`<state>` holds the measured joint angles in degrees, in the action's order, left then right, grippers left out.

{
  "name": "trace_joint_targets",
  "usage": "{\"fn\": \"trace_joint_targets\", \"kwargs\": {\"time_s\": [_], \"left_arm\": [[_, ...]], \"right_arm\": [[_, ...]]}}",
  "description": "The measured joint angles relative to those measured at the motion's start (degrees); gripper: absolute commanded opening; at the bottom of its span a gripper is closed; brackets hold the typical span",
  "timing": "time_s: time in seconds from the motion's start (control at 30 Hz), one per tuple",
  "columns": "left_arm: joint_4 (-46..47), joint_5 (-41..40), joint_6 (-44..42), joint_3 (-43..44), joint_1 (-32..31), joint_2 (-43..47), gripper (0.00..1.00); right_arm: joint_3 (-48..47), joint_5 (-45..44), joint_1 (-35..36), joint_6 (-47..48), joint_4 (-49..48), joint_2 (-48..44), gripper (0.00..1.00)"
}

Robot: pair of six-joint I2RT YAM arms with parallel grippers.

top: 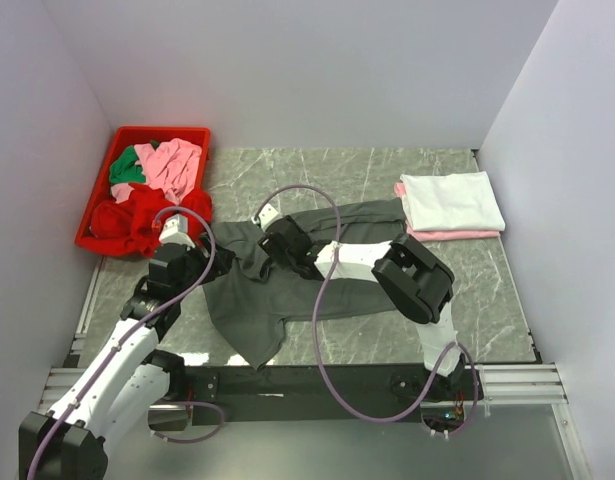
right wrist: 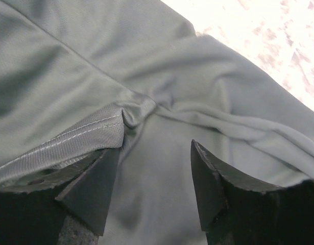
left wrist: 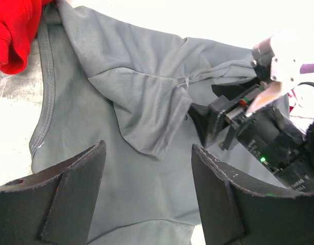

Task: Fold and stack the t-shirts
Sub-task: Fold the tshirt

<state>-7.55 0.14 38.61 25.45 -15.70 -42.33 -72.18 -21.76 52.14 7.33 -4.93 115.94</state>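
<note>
A large dark grey t-shirt (top: 287, 290) lies spread and rumpled across the middle of the table. My left gripper (left wrist: 146, 148) hangs open well above its left part (left wrist: 121, 102), with only flat cloth between the fingers. My right gripper (right wrist: 155, 148) is low over the shirt's upper left area (top: 270, 232), jaws apart. A stitched hem fold (right wrist: 70, 140) lies over its left finger (right wrist: 90, 189). A folded white t-shirt (top: 452, 200) rests on a folded pink one (top: 447, 235) at the back right.
A red bin (top: 97, 215) at the back left holds pink (top: 172, 165) and green (top: 125, 170) shirts. A red shirt (top: 137, 220) spills over its front edge and shows in the left wrist view's corner (left wrist: 14, 30). White walls enclose the table on three sides.
</note>
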Motion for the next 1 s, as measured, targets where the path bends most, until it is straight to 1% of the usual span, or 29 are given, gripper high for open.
{"fn": "trace_joint_targets", "kwargs": {"time_s": [0.2, 0.43, 0.67, 0.83, 0.9, 1.0], "left_arm": [[0.1, 0.1, 0.0, 0.0, 0.0, -0.7, 0.73], [0.6, 0.7, 0.0, 0.0, 0.0, -1.1, 0.73], [0.9, 1.6, -0.1, 0.0, 0.0, -1.7, 0.73], [1.0, 2.0, -0.3, 0.0, 0.0, -2.2, 0.73], [1.0, 2.3, -0.3, 0.0, 0.0, -2.6, 0.73], [1.0, 2.9, -0.4, 0.0, 0.0, -3.2, 0.73]], "right_arm": [[1.8, -2.0, 0.0, 0.6, -0.2, -1.6, 0.59], [2.3, -3.3, -1.0, 0.9, 0.2, -2.2, 0.57], [5.0, -3.9, -1.7, 1.8, 0.2, -5.2, 0.6], [5.2, -3.6, -1.8, 2.8, 0.9, -6.3, 0.61], [5.2, -2.7, -1.9, 3.0, 1.7, -6.6, 0.63], [5.0, 1.1, -2.1, 3.1, 4.2, -6.8, 0.66]]}}
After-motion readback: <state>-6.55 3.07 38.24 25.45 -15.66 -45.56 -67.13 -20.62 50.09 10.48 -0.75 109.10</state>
